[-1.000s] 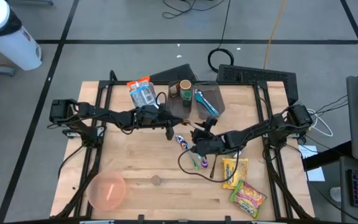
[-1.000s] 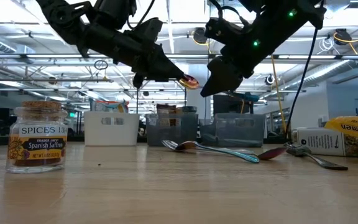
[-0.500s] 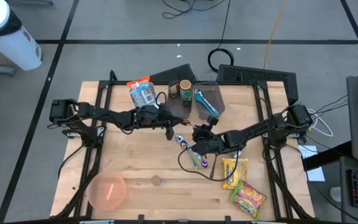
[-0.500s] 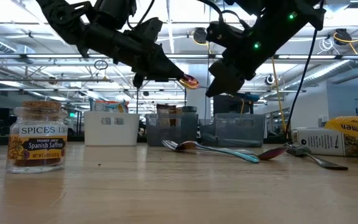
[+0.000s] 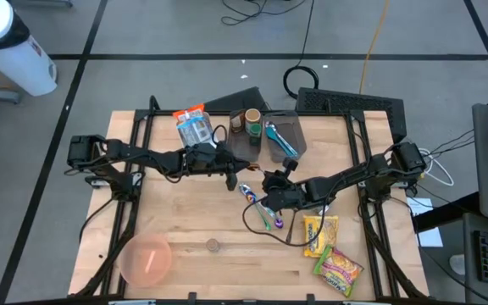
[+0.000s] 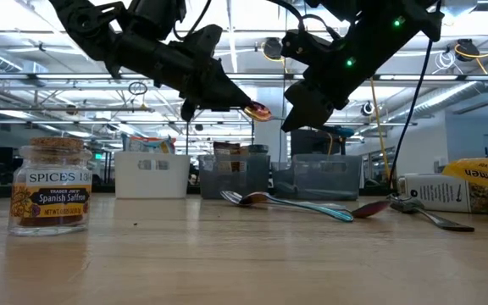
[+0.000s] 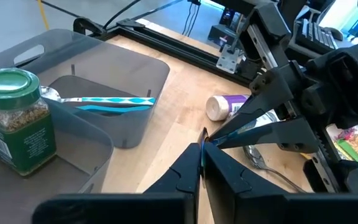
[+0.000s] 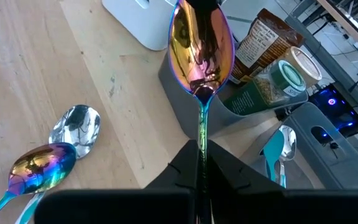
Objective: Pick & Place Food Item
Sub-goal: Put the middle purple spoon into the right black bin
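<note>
Your right gripper (image 8: pixel 201 163) clamps iridescent spoon (image 8: pixel 199 46) handle; your left gripper (image 7: pixel 202 163) pinches bowl end, both above table (image 5: pixel 193 212)

The iridescent spoon (image 8: pixel 201 43) shimmers gold, pink and purple. The jar (image 7: pixel 18 118) has a green lid. Grey bins (image 7: pixel 114 74) hold a teal-handled spoon (image 7: pixel 114 102). The tabletop (image 5: pixel 202 220) is pale wood.
</note>
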You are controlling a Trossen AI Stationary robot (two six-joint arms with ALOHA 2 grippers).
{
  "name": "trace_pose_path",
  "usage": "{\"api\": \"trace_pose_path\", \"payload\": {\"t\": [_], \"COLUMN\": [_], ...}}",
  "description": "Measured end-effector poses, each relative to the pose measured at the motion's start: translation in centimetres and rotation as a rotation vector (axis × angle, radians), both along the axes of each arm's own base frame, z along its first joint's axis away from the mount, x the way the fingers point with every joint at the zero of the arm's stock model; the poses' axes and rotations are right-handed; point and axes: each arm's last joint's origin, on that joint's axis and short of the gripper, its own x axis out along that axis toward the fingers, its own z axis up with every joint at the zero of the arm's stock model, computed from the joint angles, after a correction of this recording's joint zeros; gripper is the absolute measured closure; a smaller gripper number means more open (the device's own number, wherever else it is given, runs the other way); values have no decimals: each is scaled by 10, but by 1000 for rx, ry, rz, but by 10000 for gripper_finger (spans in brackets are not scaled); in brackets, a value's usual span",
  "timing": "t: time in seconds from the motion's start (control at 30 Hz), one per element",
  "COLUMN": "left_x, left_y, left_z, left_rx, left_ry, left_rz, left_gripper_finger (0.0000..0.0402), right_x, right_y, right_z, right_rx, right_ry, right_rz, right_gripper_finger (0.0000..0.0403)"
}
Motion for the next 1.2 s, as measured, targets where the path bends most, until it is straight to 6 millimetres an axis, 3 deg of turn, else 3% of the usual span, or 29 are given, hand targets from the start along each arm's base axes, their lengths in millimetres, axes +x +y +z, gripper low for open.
{"api": "trace_pose_path", "payload": {"t": [0.3,0.67,0.9,1.2], "left_x": [1,2,2,2], "left_y": [-1,-4,-4,-5], "left_z": [3,5,7,7], "left_rx": [59,138,189,227], "left_ry": [-16,-28,-38,-28], "left_rz": [-22,-38,-34,-48], "left_gripper_finger": [363,247,206,200], "right_x": [0,-2,-17,-32], "right_y": [0,-5,-25,-54], "right_z": [0,0,14,47], "right_rx": [7,-13,-25,-34], "right_ry": [-4,42,110,96], "right_rz": [-1,-1,-53,-73], "right_gripper_finger": [401,402,402,402]}}
